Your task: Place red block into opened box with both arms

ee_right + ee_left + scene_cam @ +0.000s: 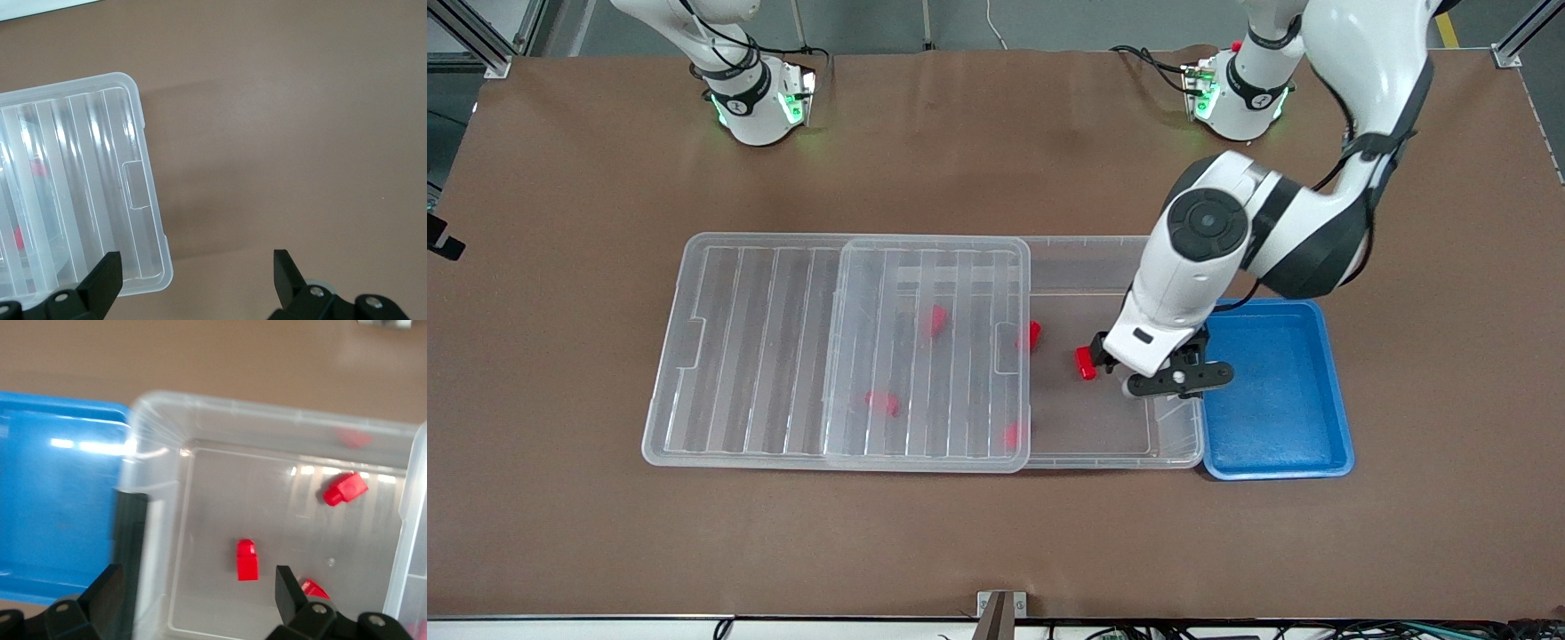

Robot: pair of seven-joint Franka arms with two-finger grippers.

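The clear box [1103, 258] lies mid-table with its ribbed lid [747, 356] slid toward the right arm's end, so the end beside the blue tray is uncovered. A red block [1085, 363] [247, 560] lies on the box floor in that uncovered part. My left gripper [1178, 378] [197, 593] hangs open well above the box floor, and the block lies loose ahead of its fingers [288, 590], touching neither. My right gripper [197, 273] is open with nothing in it, over the lid's corner [143, 200] and bare table; the front view shows just a bit of it at the left edge.
A blue tray [1276, 391] [60, 500] stands against the box at the left arm's end. More red blocks lie in the box: one at the lid's edge [1032, 335] [345, 489], others under the lid [934, 320] [882, 403]. Brown table surrounds everything.
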